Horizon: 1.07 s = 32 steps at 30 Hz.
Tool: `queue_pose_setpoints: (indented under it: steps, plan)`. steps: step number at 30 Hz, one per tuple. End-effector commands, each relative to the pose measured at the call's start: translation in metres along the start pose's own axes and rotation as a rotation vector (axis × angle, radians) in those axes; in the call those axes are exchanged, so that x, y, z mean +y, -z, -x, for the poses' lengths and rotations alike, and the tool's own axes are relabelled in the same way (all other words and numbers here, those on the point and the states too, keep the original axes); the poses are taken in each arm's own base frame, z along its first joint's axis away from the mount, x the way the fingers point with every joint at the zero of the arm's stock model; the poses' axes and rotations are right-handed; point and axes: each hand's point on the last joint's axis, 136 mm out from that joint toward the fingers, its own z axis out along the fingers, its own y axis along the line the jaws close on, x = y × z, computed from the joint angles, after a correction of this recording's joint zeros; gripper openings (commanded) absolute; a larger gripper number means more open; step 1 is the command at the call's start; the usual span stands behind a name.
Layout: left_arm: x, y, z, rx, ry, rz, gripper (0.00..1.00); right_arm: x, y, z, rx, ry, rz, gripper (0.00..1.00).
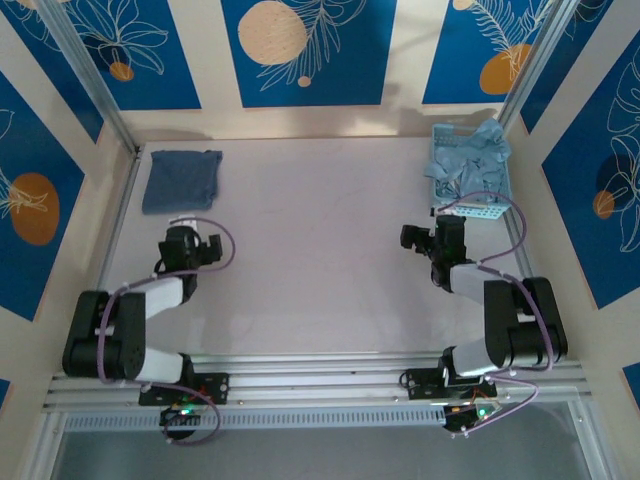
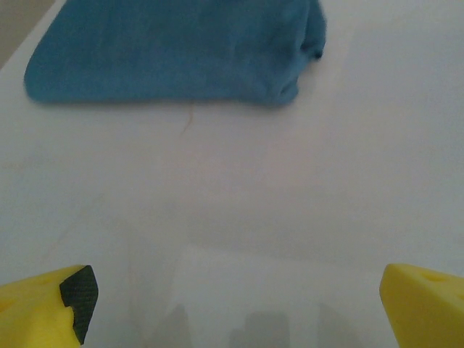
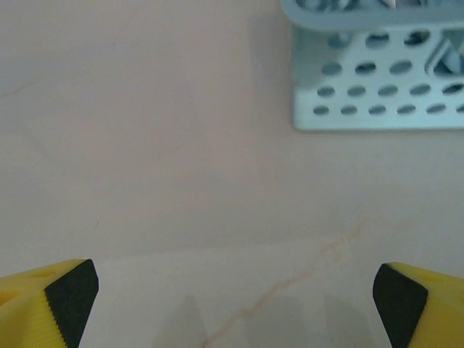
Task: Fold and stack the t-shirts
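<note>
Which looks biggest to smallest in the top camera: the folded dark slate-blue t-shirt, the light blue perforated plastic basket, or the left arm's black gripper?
1. the light blue perforated plastic basket, heaped with pale blue shirts, narrowly.
2. the folded dark slate-blue t-shirt, nearly its match.
3. the left gripper, clearly smallest.

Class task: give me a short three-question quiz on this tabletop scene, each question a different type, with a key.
1. True or false: the folded dark slate-blue cloth t-shirt lies at the far left corner of the pale table.
2. Where are the crumpled pale blue-grey t-shirts? A in the light blue perforated plastic basket; B spread on the table; C on the folded shirt.
3. Fill in: the left claw and the right claw are both ____.
Key: 1 true; 2 A; 3 open.
</note>
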Motion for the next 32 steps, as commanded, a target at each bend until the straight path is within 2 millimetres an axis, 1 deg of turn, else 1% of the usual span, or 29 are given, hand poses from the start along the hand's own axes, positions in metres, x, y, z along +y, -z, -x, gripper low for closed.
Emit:
queue_pose_setpoints:
  steps: [1, 3, 5, 7, 8, 10, 11, 12, 13, 14, 32]
  plan:
    - [-0.002, -0.003, 0.027, -0.099, 0.002, -0.033, 1.00, 0.007, 0.000, 0.032, -0.153, 0.025, 0.075, 0.99]
    - [-0.004, 0.009, 0.027, -0.172, 0.002, -0.060, 1.00, 0.010, 0.007, 0.027, -0.209, 0.035, 0.101, 0.99]
    - [0.000, 0.022, 0.026, -0.255, 0.020, -0.059, 1.00, 0.005, 0.012, 0.022, -0.267, 0.025, 0.094, 0.99]
    - [0.002, 0.028, 0.019, -0.302, 0.032, -0.057, 1.00, 0.003, 0.014, 0.020, -0.262, 0.017, 0.085, 0.99]
    - [-0.002, 0.025, 0.016, -0.292, 0.017, -0.075, 1.00, 0.006, 0.011, 0.021, -0.253, 0.025, 0.097, 0.99]
    - [-0.014, 0.011, 0.012, -0.264, -0.026, -0.100, 1.00, 0.011, 0.004, 0.020, -0.205, 0.048, 0.108, 0.99]
    - [-0.024, 0.004, 0.012, -0.219, -0.061, -0.138, 1.00, 0.015, 0.001, 0.022, -0.202, 0.066, 0.112, 0.99]
    - [-0.028, 0.000, 0.012, -0.163, -0.085, -0.144, 1.00, 0.015, 0.002, 0.022, -0.207, 0.068, 0.106, 0.99]
    - [-0.030, 0.000, 0.015, -0.201, -0.088, -0.143, 1.00, 0.015, 0.002, 0.021, -0.204, 0.068, 0.108, 0.99]
    - [-0.029, 0.000, 0.012, -0.182, -0.090, -0.142, 1.00, 0.015, 0.002, 0.022, -0.207, 0.068, 0.106, 0.99]
    - [-0.029, 0.000, 0.013, -0.183, -0.091, -0.140, 1.00, 0.015, 0.002, 0.021, -0.206, 0.066, 0.110, 0.99]
